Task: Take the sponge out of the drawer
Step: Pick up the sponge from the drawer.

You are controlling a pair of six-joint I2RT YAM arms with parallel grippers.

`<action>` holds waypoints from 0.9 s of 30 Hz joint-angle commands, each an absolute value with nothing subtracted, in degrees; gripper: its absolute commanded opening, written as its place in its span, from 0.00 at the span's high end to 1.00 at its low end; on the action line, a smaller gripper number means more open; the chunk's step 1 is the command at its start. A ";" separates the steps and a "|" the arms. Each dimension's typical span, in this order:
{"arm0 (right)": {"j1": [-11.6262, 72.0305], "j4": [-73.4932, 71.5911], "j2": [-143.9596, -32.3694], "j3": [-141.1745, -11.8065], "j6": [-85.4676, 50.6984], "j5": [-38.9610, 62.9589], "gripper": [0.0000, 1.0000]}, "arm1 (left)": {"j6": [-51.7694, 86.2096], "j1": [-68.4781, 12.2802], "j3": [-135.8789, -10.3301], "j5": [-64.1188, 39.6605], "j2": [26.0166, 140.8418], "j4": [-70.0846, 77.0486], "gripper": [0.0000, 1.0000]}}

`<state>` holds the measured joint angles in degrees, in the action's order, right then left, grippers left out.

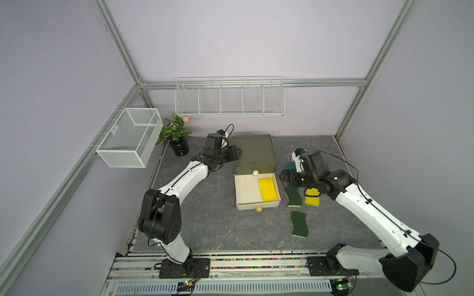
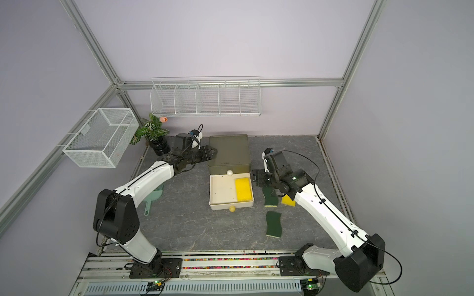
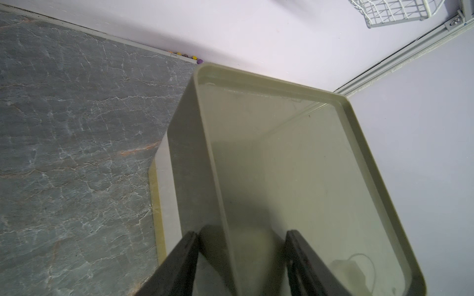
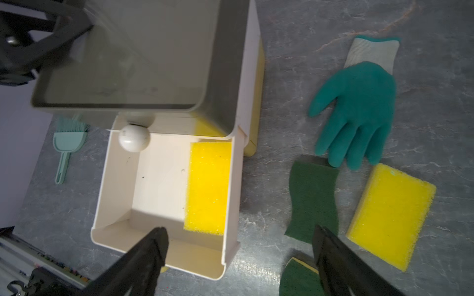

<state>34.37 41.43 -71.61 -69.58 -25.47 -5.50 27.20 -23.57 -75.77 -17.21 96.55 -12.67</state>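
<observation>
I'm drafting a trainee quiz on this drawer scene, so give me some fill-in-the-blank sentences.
The drawer is pulled ____ of the cabinet. The sponge inside it is ____. The right gripper is wide ____, holding nothing. On the table lies a teal ____.
Missing words: out; yellow; open; glove.

the right arm (image 1: 359, 202) hides most of the green glove (image 1: 291, 166) and part of a yellow sponge (image 1: 312, 202) near the drawer (image 1: 246, 205).
</observation>
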 commanded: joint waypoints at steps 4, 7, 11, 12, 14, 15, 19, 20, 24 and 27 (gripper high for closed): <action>42.72 45.45 -77.06 -74.17 -27.07 -11.09 0.10 | 26.37 -25.04 -74.35 -21.17 99.50 -17.88 0.42; 46.25 46.87 -80.47 -76.52 -27.39 -13.86 0.10 | 26.35 -25.05 -74.50 -21.11 99.42 -18.10 0.42; 49.37 47.87 -84.76 -78.55 -28.52 -17.08 0.11 | 26.26 -25.05 -74.55 -21.01 99.40 -18.26 0.42; 49.75 47.99 -85.73 -78.90 -28.91 -17.72 0.11 | 26.28 -25.05 -74.62 -21.05 99.40 -18.24 0.42; 50.65 48.16 -87.73 -79.47 -29.85 -19.26 0.11 | 26.25 -25.05 -74.62 -21.05 99.41 -18.21 0.42; 51.00 48.16 -88.69 -79.78 -29.95 -19.74 0.11 | 26.25 -25.05 -74.62 -21.01 99.40 -18.22 0.42; 52.20 49.06 -92.88 -81.71 -30.67 -22.43 0.11 | 26.15 -25.04 -74.62 -21.02 99.39 -18.45 0.42; 52.37 49.70 -93.93 -82.29 -31.12 -23.23 0.11 | 26.07 -25.03 -74.69 -21.01 99.32 -18.46 0.43; 52.43 51.18 -97.08 -83.61 -32.64 -25.32 0.11 | 26.02 -24.98 -74.71 -21.00 99.32 -18.49 0.42; 52.47 51.32 -98.54 -83.69 -33.89 -25.96 0.11 | 25.97 -25.02 -74.71 -21.06 99.40 -18.46 0.42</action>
